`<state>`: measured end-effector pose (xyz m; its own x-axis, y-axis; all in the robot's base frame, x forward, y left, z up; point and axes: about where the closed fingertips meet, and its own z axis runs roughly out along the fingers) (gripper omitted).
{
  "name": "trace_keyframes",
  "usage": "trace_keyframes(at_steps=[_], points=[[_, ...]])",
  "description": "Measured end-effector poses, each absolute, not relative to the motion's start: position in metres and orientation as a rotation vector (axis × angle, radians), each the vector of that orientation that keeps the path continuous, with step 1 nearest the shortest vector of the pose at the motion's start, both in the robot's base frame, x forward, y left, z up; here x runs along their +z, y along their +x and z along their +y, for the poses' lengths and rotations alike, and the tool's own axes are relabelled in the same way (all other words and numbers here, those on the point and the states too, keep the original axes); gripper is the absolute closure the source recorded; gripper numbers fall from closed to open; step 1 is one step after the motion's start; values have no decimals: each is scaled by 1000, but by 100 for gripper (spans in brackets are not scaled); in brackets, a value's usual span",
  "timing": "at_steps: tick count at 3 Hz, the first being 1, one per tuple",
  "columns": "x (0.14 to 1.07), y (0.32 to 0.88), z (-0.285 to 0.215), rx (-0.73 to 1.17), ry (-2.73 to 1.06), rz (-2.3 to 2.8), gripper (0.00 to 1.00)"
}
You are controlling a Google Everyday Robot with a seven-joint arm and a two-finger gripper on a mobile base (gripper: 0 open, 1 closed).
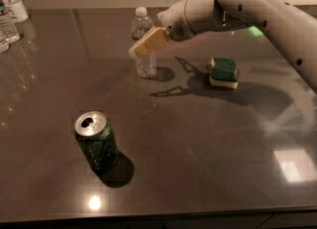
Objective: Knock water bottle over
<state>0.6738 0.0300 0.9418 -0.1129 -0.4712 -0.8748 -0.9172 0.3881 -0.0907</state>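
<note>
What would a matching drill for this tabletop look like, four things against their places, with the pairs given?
Things:
1. water bottle
2. green can
3. sponge
4. gripper

Places:
A. front left, upright, top opened
B. right of centre, lying flat, green side up
C. back centre, standing, white cap on top
D. across the bottle's middle, overlapping it in this view

Pairs: 1-C, 2-A, 3-B, 4-D

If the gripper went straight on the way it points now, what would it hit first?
Most likely the water bottle. The gripper points left and slightly down, and its tip overlaps the bottle's middle in the camera view. Depth is unclear, so I cannot tell whether they touch.
</note>
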Motion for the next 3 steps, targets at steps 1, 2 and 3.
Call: trace_keyframes(at_steps=[1, 2, 3], points=[[942, 676, 35, 632, -1217, 1743, 18], [944, 675, 35, 643, -1205, 1741, 42], [949, 667, 27, 622, -1204, 1760, 64]])
